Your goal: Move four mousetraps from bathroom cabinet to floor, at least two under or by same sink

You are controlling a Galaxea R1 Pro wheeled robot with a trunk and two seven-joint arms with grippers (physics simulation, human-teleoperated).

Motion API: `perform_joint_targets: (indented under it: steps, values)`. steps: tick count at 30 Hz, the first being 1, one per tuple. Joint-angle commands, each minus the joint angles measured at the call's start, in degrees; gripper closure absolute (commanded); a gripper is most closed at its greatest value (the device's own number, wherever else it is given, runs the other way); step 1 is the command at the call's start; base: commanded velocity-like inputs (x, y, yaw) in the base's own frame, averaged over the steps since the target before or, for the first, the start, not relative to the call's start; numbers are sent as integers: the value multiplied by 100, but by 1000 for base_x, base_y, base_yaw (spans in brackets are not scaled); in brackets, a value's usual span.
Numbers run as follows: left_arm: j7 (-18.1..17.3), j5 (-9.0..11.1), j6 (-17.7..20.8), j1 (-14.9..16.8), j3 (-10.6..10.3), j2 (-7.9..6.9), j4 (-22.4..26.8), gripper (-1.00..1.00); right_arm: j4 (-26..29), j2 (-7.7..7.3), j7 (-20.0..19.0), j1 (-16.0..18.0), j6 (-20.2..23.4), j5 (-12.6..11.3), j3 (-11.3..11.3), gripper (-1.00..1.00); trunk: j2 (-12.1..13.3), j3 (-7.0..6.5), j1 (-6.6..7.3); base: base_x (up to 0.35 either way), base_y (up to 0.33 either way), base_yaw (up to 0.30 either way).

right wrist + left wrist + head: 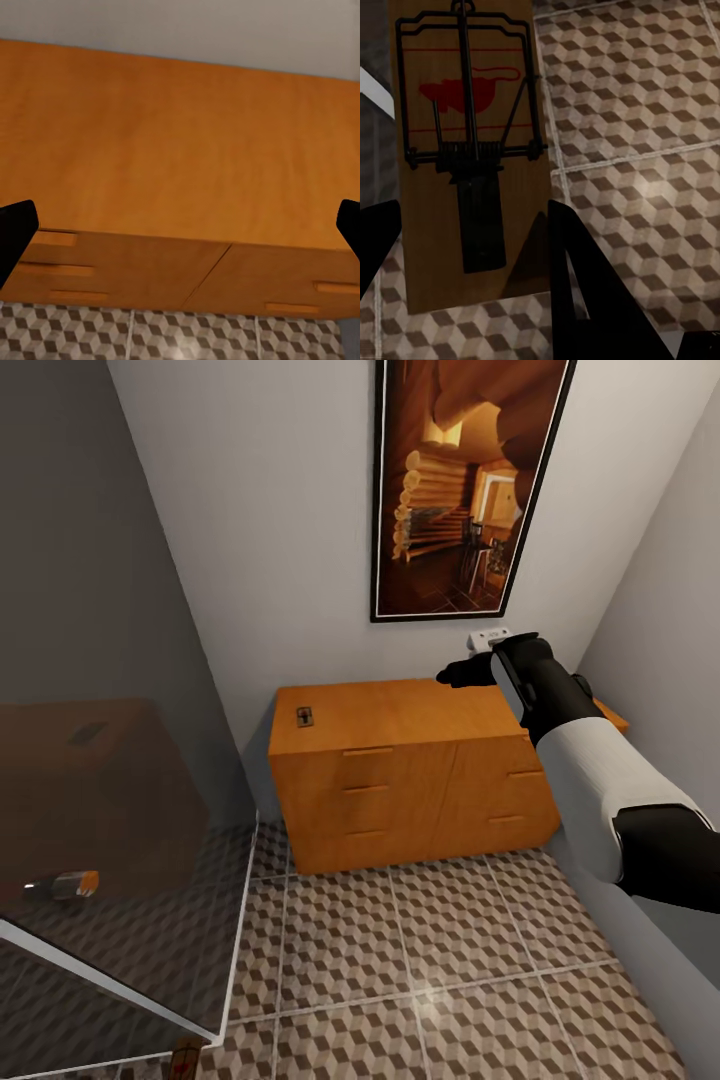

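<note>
Reaching forward and up across the head view, the right arm — white forearm shell, black wrist — is extended over the right end of the low orange-wood cabinet (400, 760), its black right gripper (462, 673) hovering above the top panel near the back wall. In the right wrist view the two dark fingertips (16, 232) stand far apart at the picture's edges with nothing between them: the jaws are spread and empty, pointed down at the bare cabinet top (180, 150) and its drawer fronts with slim bar handles.

One small tan-wood mousetrap with dark metal parts (304, 716) lies flat on the cabinet top near its left rear corner, well apart from the right gripper.

In the left wrist view a second mousetrap (472, 157) — a tan board with a black wire bar, coil spring and a red mouse print — sits between the dark fingers (585, 285) of the left gripper (465, 247), held above the brown-and-beige cube-pattern bathroom floor (645, 112). The fingers are clenched against the board's lower end. A sliver of this trap shows at the head view's bottom edge (187, 1052).

A framed picture of a log interior (465, 480) hangs on the wall above the cabinet. A tilted glass panel (110, 780) with a white edge reflects the cabinet.
</note>
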State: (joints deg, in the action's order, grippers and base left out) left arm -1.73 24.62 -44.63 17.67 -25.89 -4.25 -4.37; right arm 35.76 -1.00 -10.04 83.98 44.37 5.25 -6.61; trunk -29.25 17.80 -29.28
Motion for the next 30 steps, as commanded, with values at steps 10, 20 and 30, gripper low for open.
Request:
perform_joint_targets:
  steps: [10, 20, 30]
  values:
    - [-18, 52, -28, 9, -48, 3, -20, 100, 3, -5, -41, 5, -23, 55, -24, -100, -9, 57, -2, 0, 0, 117]
    - [-13, 52, -28, 9, -48, 3, -20, 100, 2, 0, -41, 5, -25, 55, -24, -100, -9, 109, -2, 0, -75, 140]
    - [-7, 52, -28, 9, -48, 3, -20, 100, -72, 3, -41, 5, -47, 55, -24, -100, -9, 165, -2, 0, -199, 149]
